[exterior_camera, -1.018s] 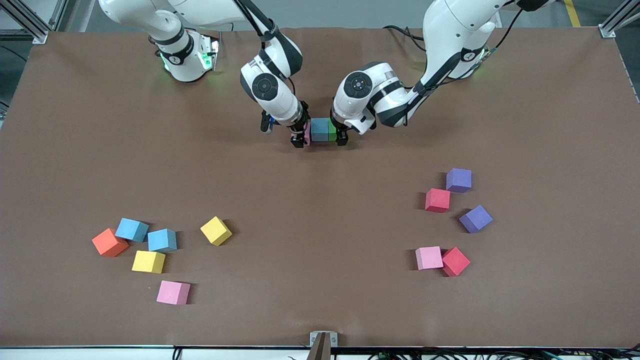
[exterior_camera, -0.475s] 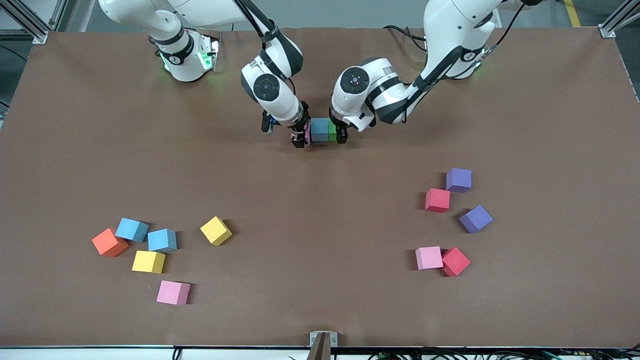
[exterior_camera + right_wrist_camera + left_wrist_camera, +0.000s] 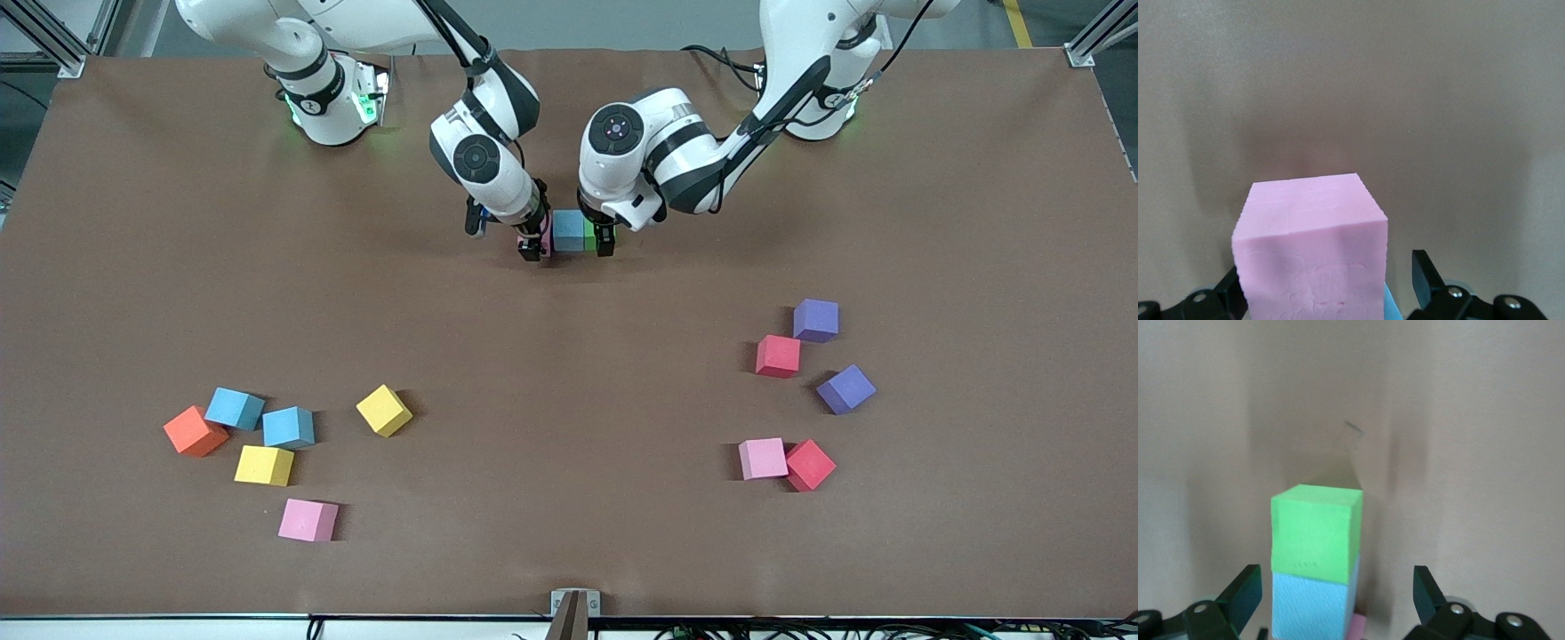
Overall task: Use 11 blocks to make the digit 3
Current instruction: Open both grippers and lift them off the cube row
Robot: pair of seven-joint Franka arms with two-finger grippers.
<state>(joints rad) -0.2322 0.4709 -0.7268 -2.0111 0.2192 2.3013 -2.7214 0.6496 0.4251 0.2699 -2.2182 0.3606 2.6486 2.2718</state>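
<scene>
Swinging its elbow toward the row's middle, the left arm shifts while only the right gripper stays low. Left gripper (image 3: 605, 240) straddles the green block (image 3: 590, 231) with jaws wide; right gripper (image 3: 532, 244) brackets the pink block (image 3: 1310, 257), fingers spread, gripping nothing. Between them sits a light blue block (image 3: 568, 230), the three touching in one short row near the robots' bases. Eleven cubes remain to place by this count; loose blocks lie nearer the camera, toward each end of the table (image 3: 569, 356). Arms partly hide the row's pink cube.
</scene>
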